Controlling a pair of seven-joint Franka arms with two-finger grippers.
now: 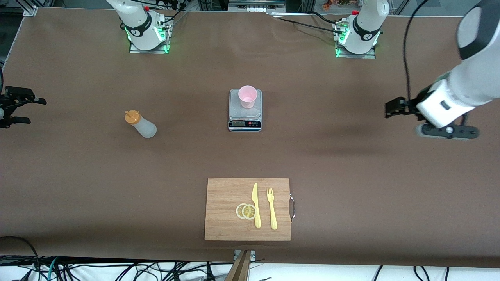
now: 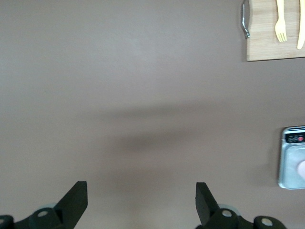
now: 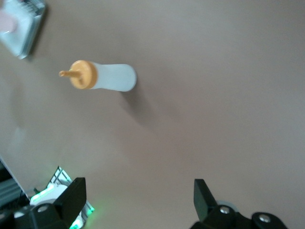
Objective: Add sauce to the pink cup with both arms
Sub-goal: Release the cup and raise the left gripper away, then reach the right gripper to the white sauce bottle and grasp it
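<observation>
1. Far left edge of the front view, mid-height: the right gripper (image 1: 17,109), black, up over bare brown table (image 1: 78,187) at the right arm's end. Fingers spread wide, nothing between them. In its wrist view the two black fingertips (image 3: 71,193) stand well apart, the left one in front of the green-lit arm base, the right one over bare tabletop.
2. Upper left of the front view: the right arm's base (image 1: 146,33), lit green at its foot.
3. Left of centre: the sauce (image 1: 141,124), a whitish squeeze bottle with an orange cap, standing on the table, untouched. It is well apart from both grippers and toward the right arm's end from the scale.
4. Centre, a little above the middle: a small silver kitchen scale (image 1: 245,117), its display edge turned toward the front camera. The pink cup (image 1: 247,96) stands upright on its plate, toward the edge nearest the bases.
5. Lower centre: a wooden cutting board (image 1: 224,210), nearer the front camera than the scale. On it lie two lemon slices (image 1: 246,211), overlapping, then a yellow knife (image 1: 256,205), then a yellow fork (image 1: 272,208).
6. Upper right: the left arm's base (image 1: 357,37).
7. Right side, mid-height: the left gripper (image 1: 394,107), over bare table at the left arm's end. Fingers spread wide and holding nothing.
</observation>
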